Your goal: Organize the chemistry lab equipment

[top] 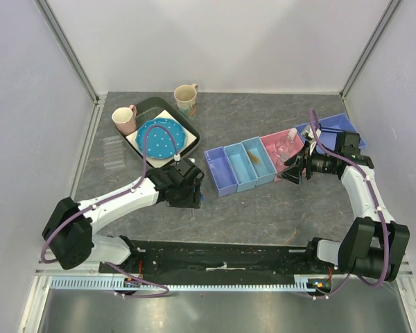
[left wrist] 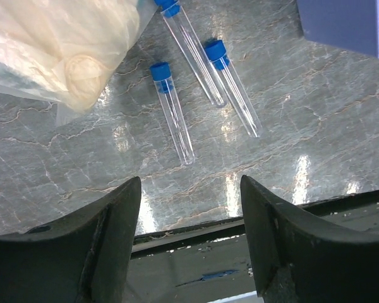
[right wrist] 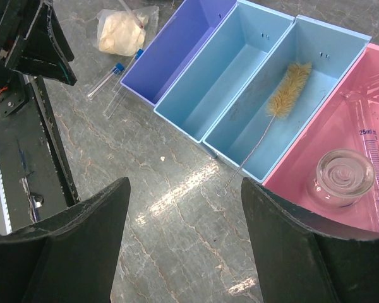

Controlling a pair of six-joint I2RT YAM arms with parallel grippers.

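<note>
Your table (top: 263,208) carries a row of bins at the middle right of the top view: a purple bin (right wrist: 177,47), two blue bins (right wrist: 224,69), a pink bin (right wrist: 328,126) and another purple bin. Your left claw (left wrist: 189,183) hangs wide and empty over the table. Your right claw (right wrist: 184,183) is wide and empty too, near the bins. The whitish bag (left wrist: 57,44) lies at the upper left of the left wrist view, with three blue-capped tubes (left wrist: 174,117) flat just beside it. A brush (right wrist: 287,91) lies in the right-hand blue bin, and a small clear flask (right wrist: 343,177) sits in the pink one.
</note>
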